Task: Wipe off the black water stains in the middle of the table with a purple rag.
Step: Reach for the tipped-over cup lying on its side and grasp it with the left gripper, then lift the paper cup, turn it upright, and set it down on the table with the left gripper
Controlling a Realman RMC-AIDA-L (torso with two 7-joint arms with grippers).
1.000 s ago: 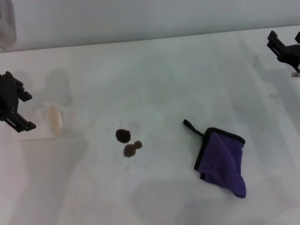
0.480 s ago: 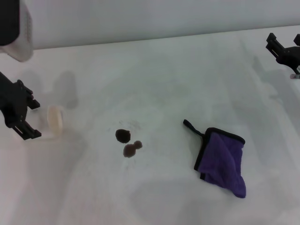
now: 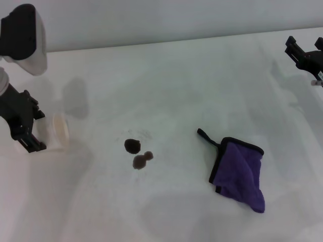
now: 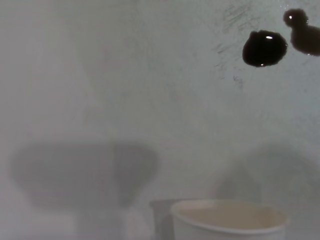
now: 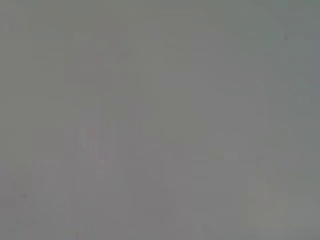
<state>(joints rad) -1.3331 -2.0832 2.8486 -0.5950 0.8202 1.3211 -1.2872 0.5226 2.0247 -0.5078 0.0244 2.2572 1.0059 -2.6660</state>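
Two black water stains sit close together left of the table's [image 3: 176, 80] middle, one round [image 3: 132, 145] and one with a small lobe [image 3: 141, 161]; the left wrist view shows them too [image 4: 264, 48]. The purple rag [image 3: 240, 174], crumpled, with black trim and a loop strap, lies to the right of the stains with nothing touching it. My left gripper [image 3: 36, 127] stands open at the left edge, far from the rag. My right gripper [image 3: 294, 52] hangs open at the far right, beyond the rag. The right wrist view is a blank grey.
A white paper cup [image 3: 58, 131] lies on its side right beside my left gripper's fingertips; its rim fills the near edge of the left wrist view [image 4: 229, 220]. A pale wall runs behind the table's back edge.
My left arm has swung in from the left, its white forearm now showing at top left, and the gripper has closed in on the cup. The right gripper stayed still.
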